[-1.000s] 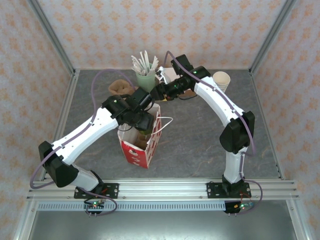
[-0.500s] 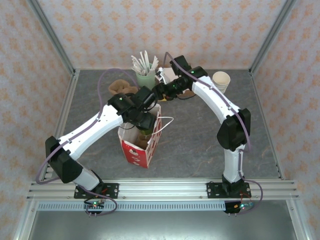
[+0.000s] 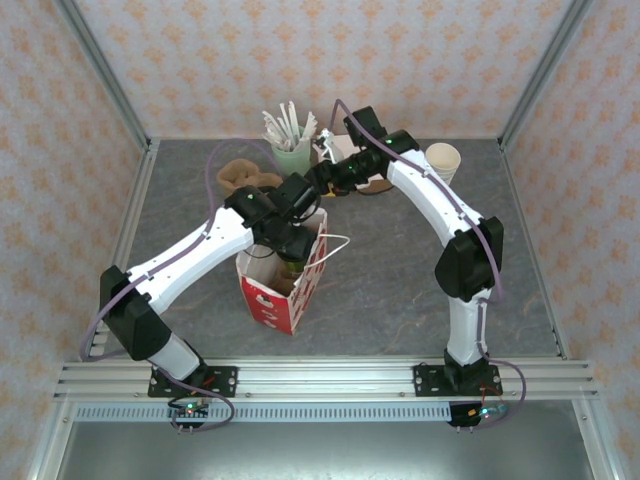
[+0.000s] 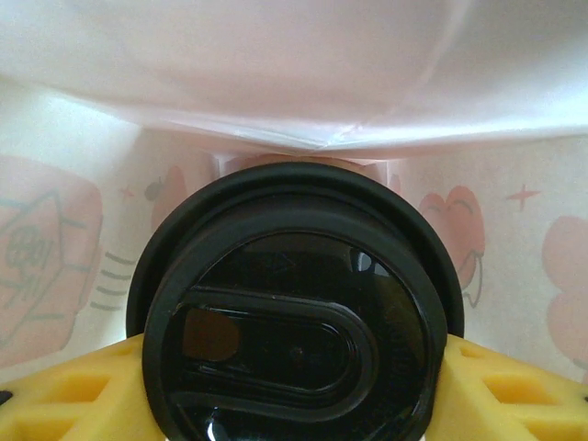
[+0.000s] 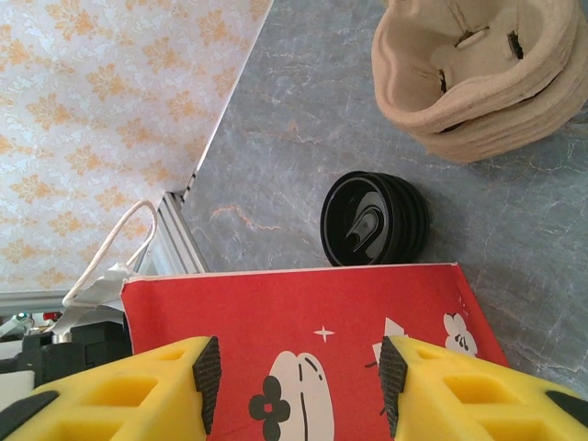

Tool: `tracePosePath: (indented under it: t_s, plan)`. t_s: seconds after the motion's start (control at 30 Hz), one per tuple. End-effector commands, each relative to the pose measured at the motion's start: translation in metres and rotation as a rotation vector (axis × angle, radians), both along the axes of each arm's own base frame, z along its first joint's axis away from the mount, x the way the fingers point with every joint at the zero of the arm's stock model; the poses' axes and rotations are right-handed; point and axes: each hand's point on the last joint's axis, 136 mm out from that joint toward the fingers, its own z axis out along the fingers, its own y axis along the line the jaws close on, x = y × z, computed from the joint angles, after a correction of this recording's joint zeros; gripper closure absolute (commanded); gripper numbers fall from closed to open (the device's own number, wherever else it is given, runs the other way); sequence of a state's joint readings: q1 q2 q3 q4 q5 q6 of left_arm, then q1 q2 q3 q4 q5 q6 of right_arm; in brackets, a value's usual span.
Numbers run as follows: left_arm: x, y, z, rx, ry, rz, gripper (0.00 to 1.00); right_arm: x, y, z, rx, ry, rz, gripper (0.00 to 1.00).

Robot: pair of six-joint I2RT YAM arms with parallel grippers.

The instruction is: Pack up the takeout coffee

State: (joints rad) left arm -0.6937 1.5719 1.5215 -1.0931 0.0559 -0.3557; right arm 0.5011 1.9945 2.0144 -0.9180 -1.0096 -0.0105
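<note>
1. Takeout coffee [image 4: 294, 312] stands inside the red-and-white bag [image 3: 272, 300]. Its black lid faces the left wrist camera, with the bag's pale inner walls around it. From above, its olive side [image 3: 292, 266] shows in the bag's open mouth.
2. Since a second ago the left arm has lowered slightly. Its shoulder and forearm have shifted only a little, and the wrist is still roughly over the middle of the bag's mouth. The cup is at much the same spot in the mouth.
3. The right arm has shifted slightly to the left, and its wrist is still at the bag's far rim.
4. The left claw [image 4: 294, 390] pinches the cup, a yellow finger [image 4: 64, 395] pressed to each side just under the lid.
5. The right claw [image 5: 299, 386] is spread, with the bag's red outer wall [image 5: 312, 312] showing across the gap. I cannot tell whether its pads [image 5: 207, 377] touch the bag.
6. Beyond that wall, a stack of black lids stands on the desk, near a stack of pulp carriers [image 5: 478, 78].
</note>
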Motion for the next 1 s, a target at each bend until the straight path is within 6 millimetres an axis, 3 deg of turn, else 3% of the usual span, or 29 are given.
tracePosePath:
  t_s: [0.0, 0.57, 0.97]
  plan:
    - [0.006, -0.004, -0.003, -0.005, -0.018, -0.015, 0.37, 0.001, 0.008, 0.015, 0.041, -0.028, 0.022, 0.48]
    - [0.007, 0.005, -0.017, 0.053, -0.006, 0.004, 0.37, 0.005, 0.005, 0.013, 0.038, -0.024, 0.016, 0.48]
    - [0.009, 0.001, -0.033, 0.053, 0.016, -0.006, 0.37, 0.005, 0.004, 0.014, 0.029, -0.026, 0.013, 0.48]
